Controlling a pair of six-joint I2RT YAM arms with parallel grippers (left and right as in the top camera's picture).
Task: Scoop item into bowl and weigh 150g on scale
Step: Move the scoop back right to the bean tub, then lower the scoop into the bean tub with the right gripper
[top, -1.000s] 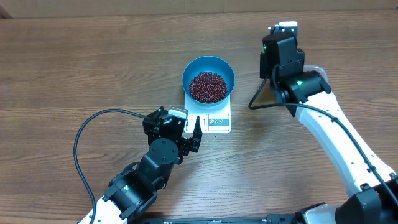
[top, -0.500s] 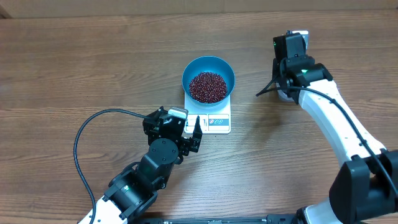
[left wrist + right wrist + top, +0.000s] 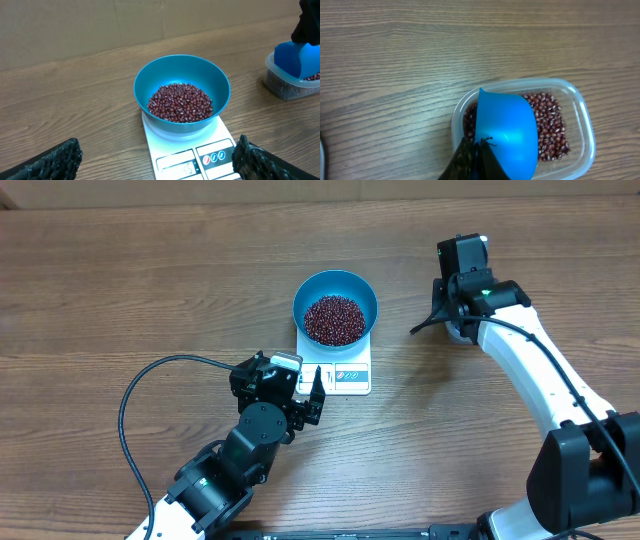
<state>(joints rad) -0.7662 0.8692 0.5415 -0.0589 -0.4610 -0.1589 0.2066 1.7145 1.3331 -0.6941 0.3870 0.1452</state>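
Right claw point(image 3: 474, 152): clamped tight, its dark fingers pinched on the near end of a small blue scoop point(image 3: 507, 132)
Scoop: hangs over a clear plastic tub point(image 3: 582, 127) and covers its left and middle part; whether it touches what lies beneath cannot be told
Tub: a rounded rectangle on the far right of the table, well apart from the scale, with dark red-brown beans showing on either side of the scoop, most of them to its right
Left claw point(image 3: 157, 161): spread wide and empty, high over the table just in front of the scale, one finger point(image 3: 55, 160) at each lower corner of its wrist view
Scale point(image 3: 345, 377): white and square, near the middle of the table, with its display and buttons facing the left arm; the reading is too blurred to make out
Bowl point(image 3: 220, 90): bright blue, round and deep, upright on the scale and covering most of its platform
Beans point(image 3: 180, 102): a loose dark red-brown heap in the bottom of the bowl, well below the rim
Table point(image 3: 120, 280): brown wood grain, with a black cable point(image 3: 128, 395) looping out from the left arm
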